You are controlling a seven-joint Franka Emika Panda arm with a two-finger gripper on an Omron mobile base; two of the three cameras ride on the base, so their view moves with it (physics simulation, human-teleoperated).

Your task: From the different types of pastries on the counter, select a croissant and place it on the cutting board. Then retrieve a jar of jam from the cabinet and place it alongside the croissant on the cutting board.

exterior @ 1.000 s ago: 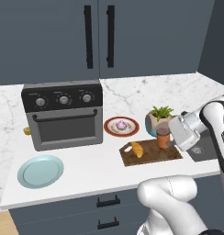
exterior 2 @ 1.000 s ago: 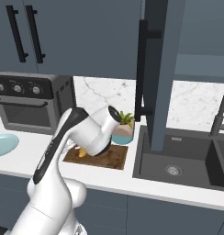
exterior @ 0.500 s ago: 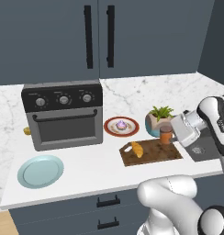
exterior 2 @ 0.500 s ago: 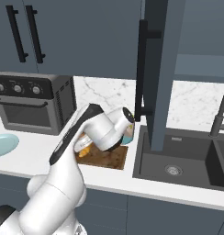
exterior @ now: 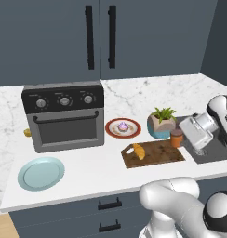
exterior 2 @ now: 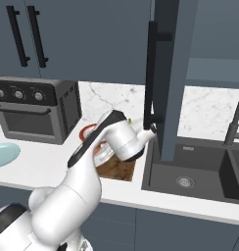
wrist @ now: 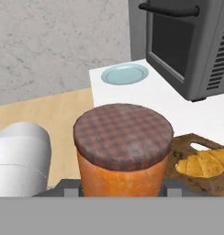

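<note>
The jar of jam (wrist: 123,151), orange with a brown checked lid, sits between my gripper's (wrist: 120,186) fingers in the hand view. From the left base, the jar of jam (exterior: 176,138) is at the far right corner of the dark cutting board (exterior: 157,155), with my gripper (exterior: 182,137) shut on it from the right. I cannot tell whether it rests on the board. The golden croissant (exterior: 139,151) lies on the board's left part, also croissant (wrist: 203,163). The purple cupcake (exterior: 122,126) stays on a red plate on the marble counter (exterior: 96,167). Cabinet doors (exterior: 99,37) hang above.
A toaster oven (exterior: 64,116) stands at the left, with a pale blue plate (exterior: 41,173) in front of it. A potted plant (exterior: 162,123) is just behind the board. An open cabinet door (exterior 2: 165,73) hangs above the dark sink (exterior 2: 190,171) to the right.
The hand has swung a little to the right and turned, carrying the jar slightly right along the board's far edge. The croissant and the cupcake have not moved.
</note>
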